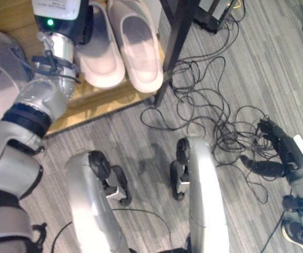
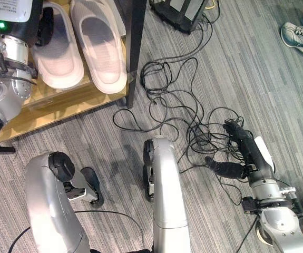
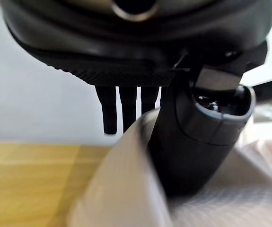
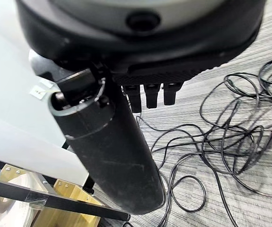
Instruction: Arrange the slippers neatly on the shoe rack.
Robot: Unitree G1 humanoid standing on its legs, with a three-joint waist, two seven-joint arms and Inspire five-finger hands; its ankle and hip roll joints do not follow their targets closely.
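Slippers: two pale ones side by side on wooden shoe rack (image 1: pixel 96 100) shelf, at 11 o'clock in head view, heels toward me. Left slipper (image 1: pixel 99 55) touches right slipper (image 1: pixel 138 45). My left hand (image 3: pixel 197 137) is on left slipper, thumb pressed into its pale upper, fingers (image 3: pixel 126 106) straight down behind its rim; thumb and fingers pinch it. My right hand (image 1: pixel 277 153) at 4 o'clock, low over grey floor (image 1: pixel 256 68), fingers straight and relaxed, holding nothing, above tangle of black cables (image 1: pixel 214 121). Black rack post (image 1: pixel 175 42) just right of right slipper.
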